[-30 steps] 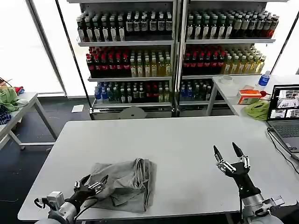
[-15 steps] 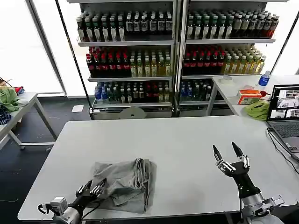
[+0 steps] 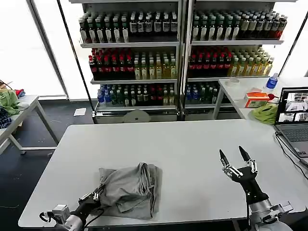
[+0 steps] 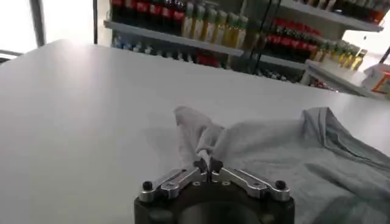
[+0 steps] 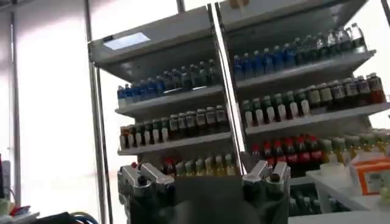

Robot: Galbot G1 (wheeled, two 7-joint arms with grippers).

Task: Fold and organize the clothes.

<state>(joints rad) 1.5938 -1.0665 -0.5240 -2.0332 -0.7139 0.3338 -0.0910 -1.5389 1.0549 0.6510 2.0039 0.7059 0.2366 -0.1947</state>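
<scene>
Lowered to the table top since the earlier frames, left gripper [image 3: 96, 197] with the shirt's near-left corner now pulled up into a peak. Light grey shirt [image 3: 130, 188] crumpled in a loose fold on the white table [image 3: 192, 144], directly ahead of and to the right of the left gripper, lying toward the near-left part of the tabletop. Left gripper fingers [image 4: 202, 164] pinched together on a gathered tuft of the shirt [image 4: 286, 152], fabric rising from the fingertips and spreading away across the table [image 4: 79, 103]. Right gripper [image 3: 235, 156] raised above the table's near-right area, well apart from the shirt, fingers spread wide and pointing upward, nothing between them; seen at [image 5: 204, 176] against the shelving. Shelves of bottled drinks [image 3: 178, 53] beyond the far edge of the table. Laptop [image 3: 294, 118] on a side table to the right of the right gripper, with a green cloth [image 3: 264, 113] beside it
</scene>
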